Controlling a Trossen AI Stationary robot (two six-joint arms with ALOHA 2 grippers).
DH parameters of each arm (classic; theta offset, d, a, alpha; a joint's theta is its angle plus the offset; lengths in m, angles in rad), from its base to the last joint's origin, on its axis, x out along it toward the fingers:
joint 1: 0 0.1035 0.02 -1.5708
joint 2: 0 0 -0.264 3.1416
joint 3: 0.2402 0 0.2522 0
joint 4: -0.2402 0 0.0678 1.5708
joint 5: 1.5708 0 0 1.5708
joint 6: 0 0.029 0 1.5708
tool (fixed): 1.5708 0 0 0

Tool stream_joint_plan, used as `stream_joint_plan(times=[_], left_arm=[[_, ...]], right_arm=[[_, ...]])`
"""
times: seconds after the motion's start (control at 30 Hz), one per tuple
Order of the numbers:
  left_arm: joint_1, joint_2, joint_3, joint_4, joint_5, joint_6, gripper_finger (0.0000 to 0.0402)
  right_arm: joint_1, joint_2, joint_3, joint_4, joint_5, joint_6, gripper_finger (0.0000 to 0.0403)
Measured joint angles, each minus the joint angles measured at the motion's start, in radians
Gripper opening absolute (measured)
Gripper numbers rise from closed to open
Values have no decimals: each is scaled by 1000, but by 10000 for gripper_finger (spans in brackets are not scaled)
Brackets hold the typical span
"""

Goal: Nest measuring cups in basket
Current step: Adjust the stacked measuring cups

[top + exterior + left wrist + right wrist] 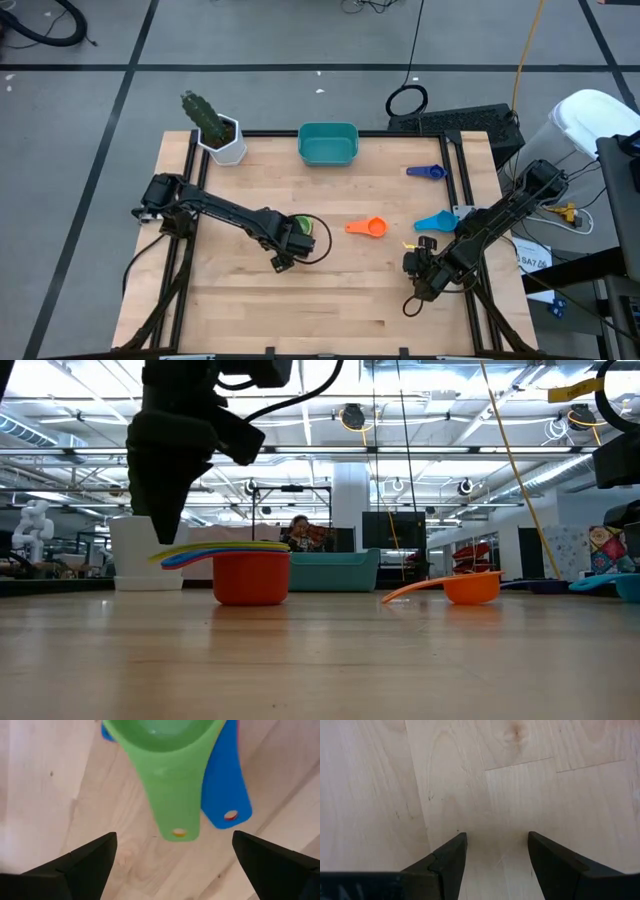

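A nested stack of measuring cups stands upright on the table, green on top [300, 228] and red at the bottom [250, 577]. Its flat handles fan out toward my left gripper [284, 250]. That gripper is open and hovers just above and past the handle ends; the green handle [172, 805] and blue handle [225, 795] lie ahead between its spread fingers. An orange cup [368, 227], a light blue cup [435, 220] and a dark blue cup [427, 172] lie singly on the table. The teal basket [328, 143] sits at the far edge. My right gripper [420, 270] is open over bare wood [497, 850].
A white pot with a green plant [220, 135] stands at the far left corner beside the basket. A dark frame [465, 200] runs along the table's sides. Bare wood lies along the near half of the table between the arms.
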Motion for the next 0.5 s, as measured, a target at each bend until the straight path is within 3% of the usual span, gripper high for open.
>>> stream_joint_plan(times=[0.17,0.5], left_arm=[[18,-1,-26,139,65,22,397],[36,-1,-130,136,64,-35,397]], right_arm=[[0,0,0,0,-1,5,201],[0,0,0,-1,-2,5,201]])
